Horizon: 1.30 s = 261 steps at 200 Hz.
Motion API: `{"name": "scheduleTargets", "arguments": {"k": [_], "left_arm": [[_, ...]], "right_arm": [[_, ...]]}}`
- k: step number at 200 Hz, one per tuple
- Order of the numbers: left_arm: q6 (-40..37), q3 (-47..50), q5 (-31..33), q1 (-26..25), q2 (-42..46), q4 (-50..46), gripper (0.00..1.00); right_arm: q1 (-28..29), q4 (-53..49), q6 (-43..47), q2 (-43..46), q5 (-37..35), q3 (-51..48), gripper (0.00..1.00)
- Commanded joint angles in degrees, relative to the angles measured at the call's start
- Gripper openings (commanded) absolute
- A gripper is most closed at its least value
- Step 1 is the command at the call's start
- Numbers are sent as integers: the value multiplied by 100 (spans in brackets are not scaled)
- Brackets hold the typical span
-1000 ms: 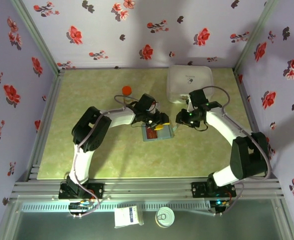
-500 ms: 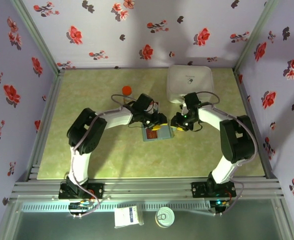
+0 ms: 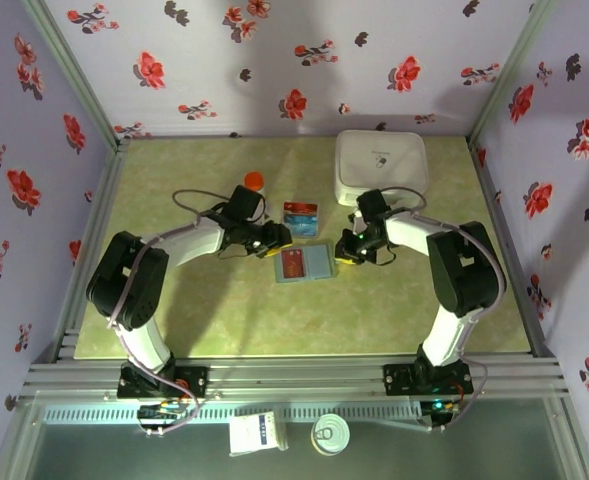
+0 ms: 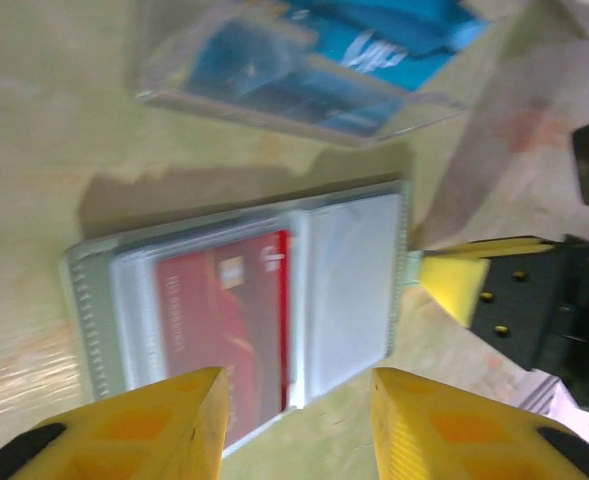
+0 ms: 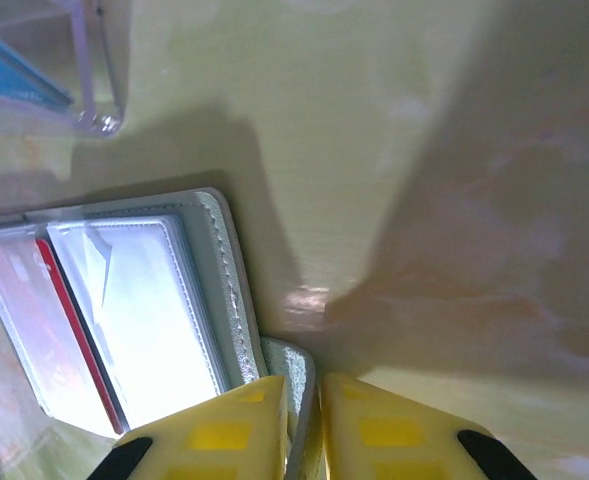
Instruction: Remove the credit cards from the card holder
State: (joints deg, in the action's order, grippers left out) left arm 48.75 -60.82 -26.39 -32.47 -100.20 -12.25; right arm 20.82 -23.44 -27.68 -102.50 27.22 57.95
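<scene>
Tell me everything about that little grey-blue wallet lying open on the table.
The card holder is a thin grey-blue bifold with stitched edges, lying open and flat on the green table. Clear plastic sleeves line both panels; a red card sits in one, the other looks empty. The right gripper pinches a flap at its edge. The left gripper hangs open by the opposite side.

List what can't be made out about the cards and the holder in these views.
- Red card: print blurred in the left wrist view, lower corner behind a finger of the left tool.
- Blue item in the clear box: cut off by that view's top edge, blurred.
- Any cards under the red one: hidden by it and the pockets of the card holder.
- Top view: all card lettering too small.
</scene>
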Motion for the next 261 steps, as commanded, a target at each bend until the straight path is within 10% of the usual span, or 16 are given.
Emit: {"name": "scheduleTargets", "arguments": {"k": [1, 112, 261], "left_arm": [[-381, 203, 136, 140, 185, -355, 38], [-788, 345, -107, 408, -184, -401, 19], [-539, 569, -222, 289, 21, -315, 14]], "right_arm": [[193, 101, -213, -43, 83, -38, 17], [552, -1216, -333, 1080, -1456, 533, 30], [1458, 594, -1360, 53, -147, 709, 29]]}}
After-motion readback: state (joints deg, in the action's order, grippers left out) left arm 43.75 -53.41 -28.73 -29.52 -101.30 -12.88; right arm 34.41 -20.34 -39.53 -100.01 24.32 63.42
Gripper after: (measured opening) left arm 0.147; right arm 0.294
